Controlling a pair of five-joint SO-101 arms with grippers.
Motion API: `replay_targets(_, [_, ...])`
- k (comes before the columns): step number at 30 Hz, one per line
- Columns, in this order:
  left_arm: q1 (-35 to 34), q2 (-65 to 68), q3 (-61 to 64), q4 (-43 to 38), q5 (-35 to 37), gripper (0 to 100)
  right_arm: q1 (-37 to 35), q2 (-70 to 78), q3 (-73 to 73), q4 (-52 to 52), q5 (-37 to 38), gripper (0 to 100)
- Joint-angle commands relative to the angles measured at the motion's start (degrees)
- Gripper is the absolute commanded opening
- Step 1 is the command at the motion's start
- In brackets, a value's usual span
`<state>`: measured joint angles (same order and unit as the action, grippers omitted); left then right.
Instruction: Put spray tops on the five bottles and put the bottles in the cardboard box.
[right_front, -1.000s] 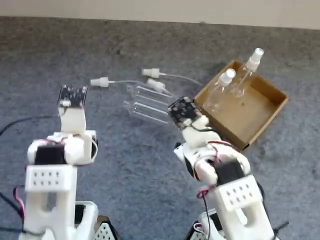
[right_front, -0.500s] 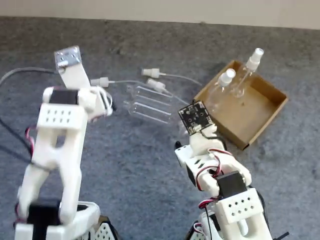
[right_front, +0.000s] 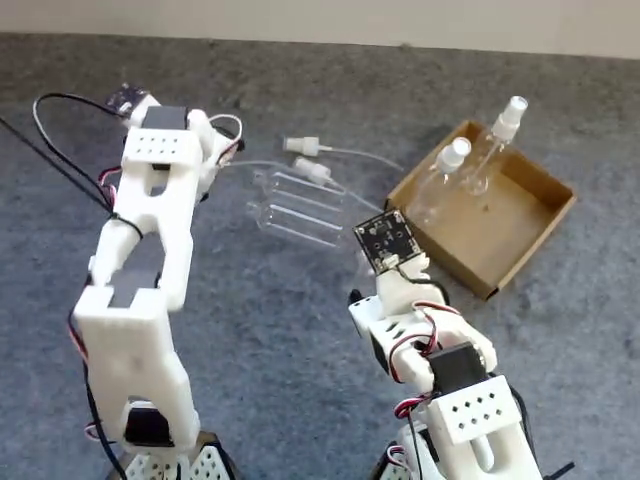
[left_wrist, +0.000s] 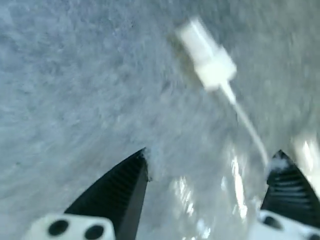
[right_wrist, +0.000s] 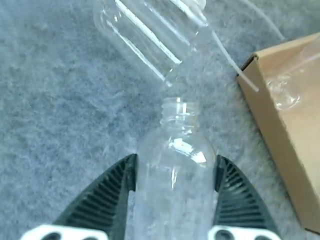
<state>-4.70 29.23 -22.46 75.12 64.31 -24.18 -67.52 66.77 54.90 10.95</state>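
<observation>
Worktop: grey and carpet-like (right_front: 250, 330), carrying everything below.
Left arm: stretched out over the far left part of the worktop (right_front: 150, 230).
Left hand: jaws spread wide with nothing between them (left_wrist: 212, 154), hanging above one spray top (left_wrist: 207, 62) that lies on the worktop with its thin tube trailing.
Loose spray tops: two more (right_front: 300, 146) (right_front: 313, 170) lie near the middle, close together, tubes running toward the right.
Uncapped bottles: clear ones (right_front: 295, 205) lie on their sides just beside those tops.
Right hand: closed against both sides of a clear open-necked bottle (right_wrist: 175, 165); its neck points at a lying bottle (right_wrist: 145, 35).
Cardboard box: at the right, open-topped (right_front: 520, 250).
Capped bottles: two with white spray tops (right_front: 440, 180) (right_front: 495, 140) are inside the box, at its far side.
</observation>
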Motion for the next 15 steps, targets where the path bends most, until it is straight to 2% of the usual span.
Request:
replay_targets(1, [-2.86, 6.99, -12.7, -0.35, 4.75, 33, 0.92, -1.01, -0.48, -1.54, -0.44, 13.2])
replay_targets(15, [-4.26, 25.63, -32.13, -0.35, 5.63, 32, 0.92, -1.01, -0.4, -1.19, -0.35, 13.2])
